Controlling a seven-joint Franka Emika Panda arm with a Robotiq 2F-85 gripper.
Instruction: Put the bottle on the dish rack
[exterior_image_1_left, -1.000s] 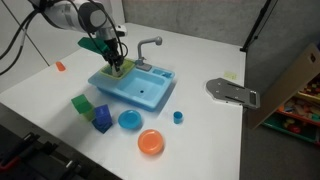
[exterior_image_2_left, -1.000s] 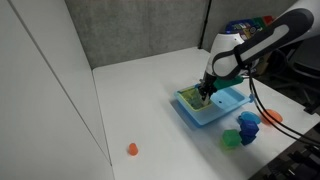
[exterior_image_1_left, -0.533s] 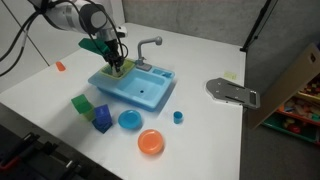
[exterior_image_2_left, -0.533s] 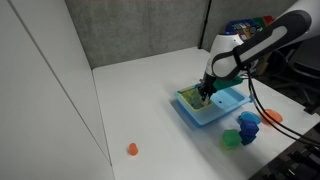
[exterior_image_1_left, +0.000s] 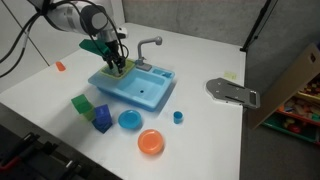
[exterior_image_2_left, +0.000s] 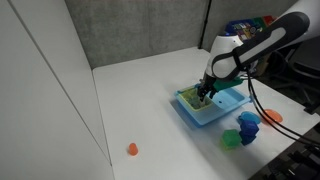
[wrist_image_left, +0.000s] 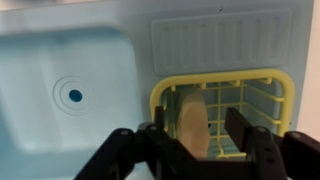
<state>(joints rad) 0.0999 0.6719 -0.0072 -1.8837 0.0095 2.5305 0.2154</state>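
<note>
The yellow-green dish rack (wrist_image_left: 222, 74) is seen in the wrist view beside the light-blue sink basin (wrist_image_left: 60, 55), which holds nothing but its drain (wrist_image_left: 75, 96). The pale cream bottle (wrist_image_left: 190, 112) is lying inside the rack, lengthwise on the slats. Behind the rack, a ribbed light-blue panel (wrist_image_left: 220, 40) of the sink is shown.

The pincer (wrist_image_left: 200, 128) is held directly over the rack with its dark fingers (wrist_image_left: 240, 132) apart. The bottle is framed between them, close to the finger on the basin side, and a clear gap is left on the other side. Whether that nearer finger touches the bottle cannot be told.

In an exterior view, the pincer (exterior_image_1_left: 119, 64) is lowered onto the rack end of the sink (exterior_image_1_left: 145, 90), next to the grey faucet (exterior_image_1_left: 150, 45). On the white tabletop (exterior_image_1_left: 200, 60), a green block (exterior_image_1_left: 82, 103), a blue block (exterior_image_1_left: 103, 118), a blue dish (exterior_image_1_left: 130, 120), an orange plate (exterior_image_1_left: 151, 142) and a small blue cup (exterior_image_1_left: 178, 116) are set in front of the sink. A small orange item (exterior_image_1_left: 60, 66) and a grey metal piece (exterior_image_1_left: 232, 92) lie well apart from it. Grey walls are seen behind the tabletop.
</note>
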